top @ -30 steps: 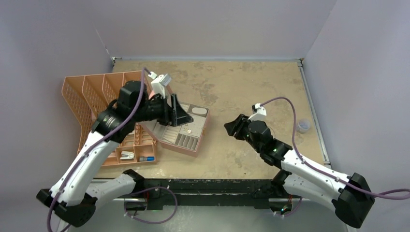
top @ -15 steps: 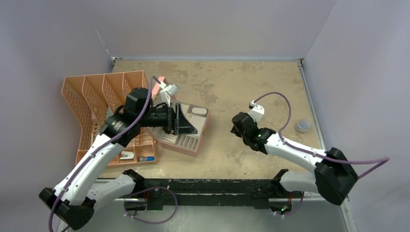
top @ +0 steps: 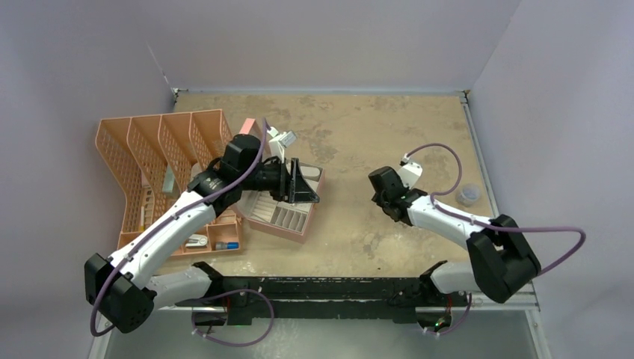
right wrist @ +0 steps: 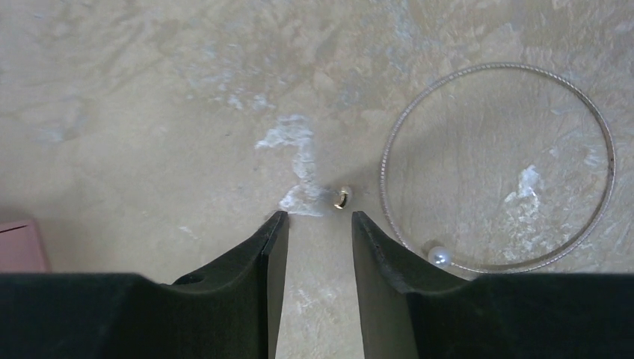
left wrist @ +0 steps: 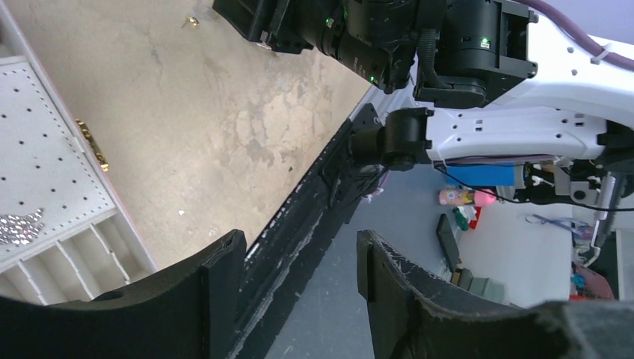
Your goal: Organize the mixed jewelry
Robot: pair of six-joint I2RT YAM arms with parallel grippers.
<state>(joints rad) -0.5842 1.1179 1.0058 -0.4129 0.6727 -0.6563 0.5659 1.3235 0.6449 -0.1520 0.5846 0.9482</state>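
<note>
In the right wrist view my right gripper [right wrist: 318,221] is open and points down at the bare table. A tiny gold ring [right wrist: 342,197] lies just beyond its fingertips, slightly right of the gap. A thin silvery wire hoop [right wrist: 493,67] with a small white pearl [right wrist: 439,257] lies flat to the right of it. My left gripper [left wrist: 299,247] is open and empty, held over the pink jewelry box [top: 288,217]. A sparkly silver piece [left wrist: 19,224] lies on the box's white perforated tray. A gold stud [left wrist: 193,22] lies on the table.
Orange mesh racks [top: 149,149] stand at the left, with white clips [top: 198,241] and a blue-capped tube [top: 228,245] in the front tray. A small clear cup [top: 469,195] sits near the right wall. My right gripper [top: 381,187] is mid-table, my left gripper [top: 303,187] over the box.
My left gripper has moved a little right over the jewelry box. My right gripper has pulled a little to the right and tipped down toward the table as the arm folded.
</note>
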